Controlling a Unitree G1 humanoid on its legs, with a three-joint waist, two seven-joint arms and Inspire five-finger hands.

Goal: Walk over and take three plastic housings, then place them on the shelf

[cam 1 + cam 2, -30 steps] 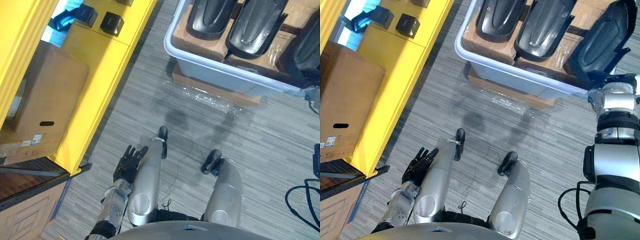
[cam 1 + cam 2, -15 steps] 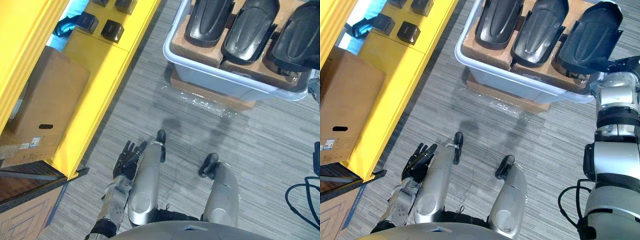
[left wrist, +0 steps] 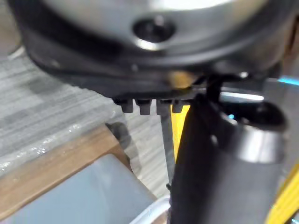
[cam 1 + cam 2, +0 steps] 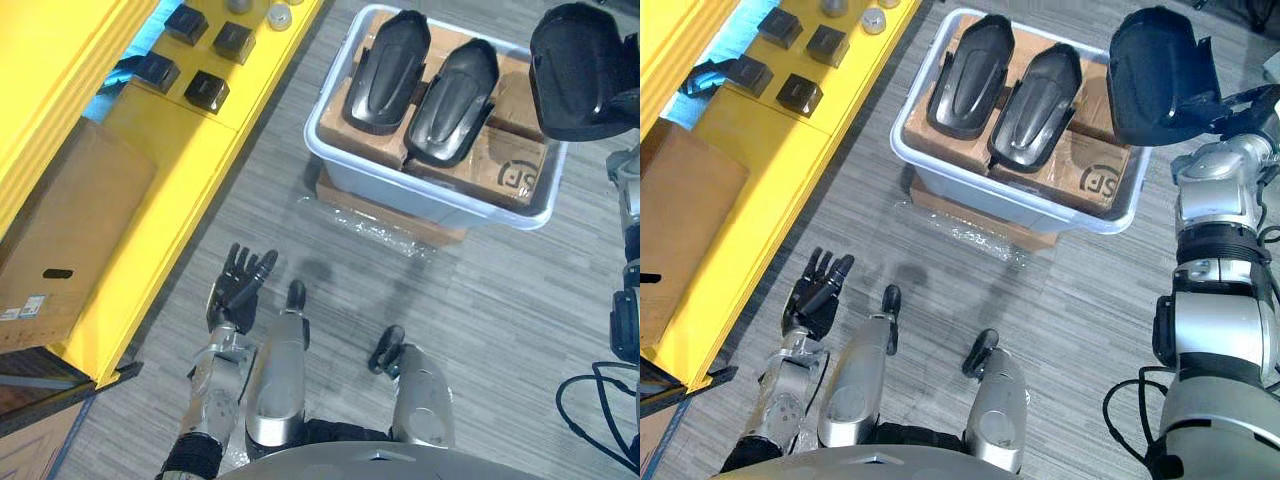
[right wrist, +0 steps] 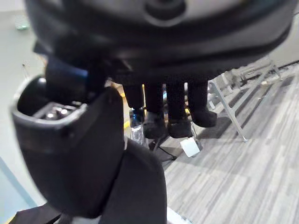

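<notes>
Black housings: two in grey bin, third housing clasped in right hand fingers; left hand fingers spread, empty.

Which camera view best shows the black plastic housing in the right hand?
The right eye view: the black plastic housing shows whole, held up by the right hand. The left eye view cuts off its side; the right wrist view shows a dark part up close.

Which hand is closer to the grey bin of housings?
Right. The right hand holds a housing at the right end of the bin; the left hand hangs over the floor by the yellow shelf.
</notes>
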